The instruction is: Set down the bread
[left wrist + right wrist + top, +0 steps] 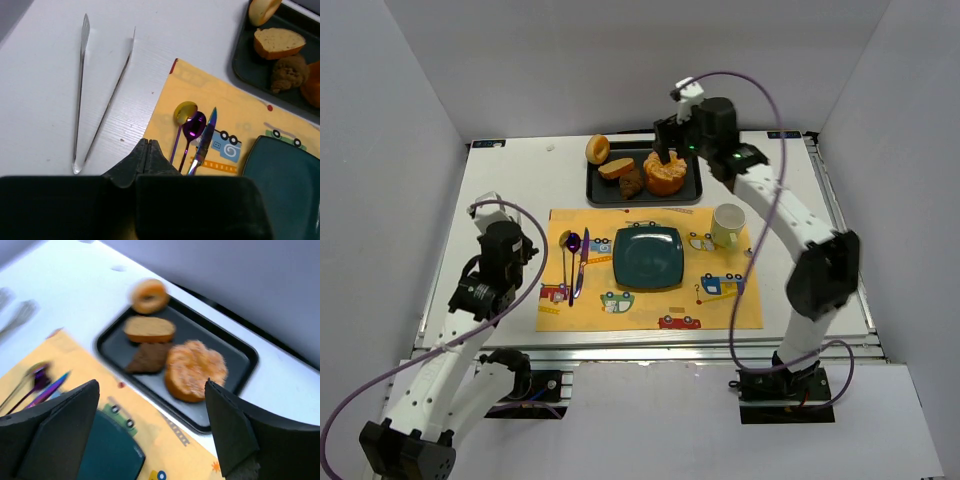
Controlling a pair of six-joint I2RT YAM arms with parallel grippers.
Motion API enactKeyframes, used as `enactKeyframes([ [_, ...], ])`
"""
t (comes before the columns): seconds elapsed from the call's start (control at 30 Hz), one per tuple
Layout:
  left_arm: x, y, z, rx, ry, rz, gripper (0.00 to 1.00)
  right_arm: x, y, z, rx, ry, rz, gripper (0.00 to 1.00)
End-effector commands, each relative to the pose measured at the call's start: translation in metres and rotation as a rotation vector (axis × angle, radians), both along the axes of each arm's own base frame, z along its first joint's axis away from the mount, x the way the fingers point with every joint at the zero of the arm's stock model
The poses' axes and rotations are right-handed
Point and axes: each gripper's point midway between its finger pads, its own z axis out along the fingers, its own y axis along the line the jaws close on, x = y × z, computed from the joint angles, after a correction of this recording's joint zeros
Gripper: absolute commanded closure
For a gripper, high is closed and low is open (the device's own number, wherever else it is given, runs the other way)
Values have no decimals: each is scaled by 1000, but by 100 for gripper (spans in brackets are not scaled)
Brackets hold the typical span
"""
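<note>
Right gripper (150, 405) hangs spread wide, holding nothing, above one black tray (692, 190); left gripper (148, 146) is clenched on nothing; one bread (597, 149) sits at the tray's far-left corner, beside one slice (616, 168), one dark lump (631, 184), one orange pastry (665, 175).

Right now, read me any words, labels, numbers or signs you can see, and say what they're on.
No readable text in any view.
The yellow placemat carries only cartoon cars and a spiral; the mug, teal plate and black tray show no lettering that can be made out.
</note>
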Motion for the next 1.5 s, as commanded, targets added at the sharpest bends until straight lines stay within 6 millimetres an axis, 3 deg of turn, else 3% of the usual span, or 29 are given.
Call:
enactKeyframes([
  [0.0, 4, 14, -5, 1, 64, 17, 93, -76, 7, -9, 48, 25, 394, 11],
  [0.03, 7, 17, -14, -11, 99, 14, 72, -112, 2, -1, 40, -94, 697, 20],
  [0.07, 9, 11, -19, -59, 124, -43, 60, -137, -6, 12, 41, -182, 799, 23],
  [0.1, 10, 13, -24, -81, 144, -57, 46, -151, -10, 9, 52, -217, 860, 26],
  [0.13, 12, 30, -28, -96, 158, -24, 34, -167, -14, -15, 65, -189, 904, 30],
  [0.17, 11, 40, -37, -110, 196, -1, 16, -184, -16, -10, 56, -293, 992, 38],
  [0.23, 11, 51, -37, -90, 222, 10, 9, -208, -22, -35, 52, -262, 1051, 44],
  [0.3, 10, 60, -45, -54, 274, 31, 6, -222, -26, -46, 43, -242, 1072, 46],
  [0.47, 12, 71, -81, -33, 428, 18, 7, -237, -36, -69, -4, -182, 1058, 39],
  [0.53, 14, 73, -101, -13, 501, -10, 8, -240, -38, -66, -13, -207, 1045, 37],
  [0.7, 25, 84, -135, 52, 610, -51, 7, -246, -43, -76, -9, -182, 1001, 21],
  [0.93, 46, 86, -159, 78, 616, -162, 10, -249, -43, -80, 5, -159, 997, 18],
  [1.1, 54, 87, -186, 61, 663, -232, 25, -248, -43, -79, 6, -155, 990, 18],
  [1.3, 55, 91, -208, 26, 685, -272, 33, -246, -45, -79, 14, -140, 976, 18],
  [1.4, 54, 90, -212, -11, 679, -274, 45, -244, -47, -78, 16, -146, 969, 18],
  [1.47, 54, 89, -211, -21, 669, -274, 64, -243, -48, -78, 15, -146, 963, 18],
])
